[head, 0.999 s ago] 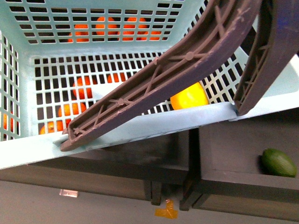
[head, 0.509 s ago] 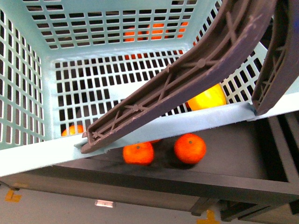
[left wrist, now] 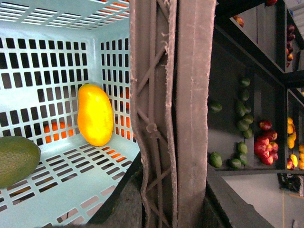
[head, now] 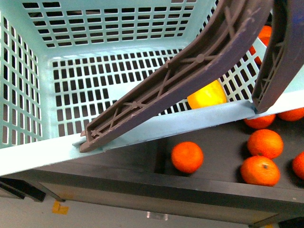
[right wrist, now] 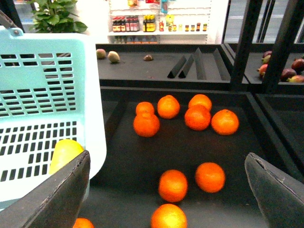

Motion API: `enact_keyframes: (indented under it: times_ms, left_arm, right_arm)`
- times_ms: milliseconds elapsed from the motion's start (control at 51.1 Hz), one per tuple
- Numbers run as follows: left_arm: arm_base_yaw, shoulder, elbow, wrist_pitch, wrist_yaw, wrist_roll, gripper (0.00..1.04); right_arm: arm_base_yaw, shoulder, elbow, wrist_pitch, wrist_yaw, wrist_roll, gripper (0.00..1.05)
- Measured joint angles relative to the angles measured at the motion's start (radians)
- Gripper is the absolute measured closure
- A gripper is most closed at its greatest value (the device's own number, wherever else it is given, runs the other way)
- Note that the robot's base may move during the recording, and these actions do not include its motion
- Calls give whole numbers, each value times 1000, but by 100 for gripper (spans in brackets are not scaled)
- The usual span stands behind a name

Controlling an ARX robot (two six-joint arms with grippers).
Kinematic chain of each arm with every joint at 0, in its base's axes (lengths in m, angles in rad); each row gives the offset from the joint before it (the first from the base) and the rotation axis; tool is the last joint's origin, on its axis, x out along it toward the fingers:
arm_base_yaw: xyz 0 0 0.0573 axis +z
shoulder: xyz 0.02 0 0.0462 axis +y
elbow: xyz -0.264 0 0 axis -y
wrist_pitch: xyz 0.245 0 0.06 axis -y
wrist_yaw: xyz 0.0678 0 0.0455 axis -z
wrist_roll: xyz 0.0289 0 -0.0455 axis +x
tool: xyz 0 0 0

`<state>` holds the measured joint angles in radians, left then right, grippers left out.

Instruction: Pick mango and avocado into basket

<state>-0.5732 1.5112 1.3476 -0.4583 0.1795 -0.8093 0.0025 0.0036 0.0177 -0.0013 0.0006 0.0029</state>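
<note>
Teal slotted basket [head: 118, 137] sitting over a dark fruit shelf [right wrist: 142, 156].

Its ribbed brown handles [head: 190, 71] are arching across the near rim; the smooth oblong yellow mango [left wrist: 95, 114] and the dull green avocado [left wrist: 16, 159] are lying inside on the slotted floor. Round oranges [right wrist: 190, 116] are resting scattered on the black shelf just right of the basket. The right gripper [right wrist: 166, 190] is hanging with fingers wide apart; the left gripper's state cannot be told.

Right end effector [right wrist: 168, 190]: two dark grey fingers [right wrist: 52, 197] with matte, faintly textured faces, each tapering towards a wedge-like tip. The left gripper's dark fingers are also visible.
</note>
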Motion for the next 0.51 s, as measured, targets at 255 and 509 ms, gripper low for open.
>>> enact_keyframes:
  times_ms: [255, 509]
  left_arm:
    - [10, 0, -4, 11, -52, 11, 85]
    - [132, 206, 38, 341, -388, -555, 85]
  right_arm:
    - [-2, 0, 0, 0, -5, 0, 9]
    - [-2, 0, 0, 0, -1, 0, 9]
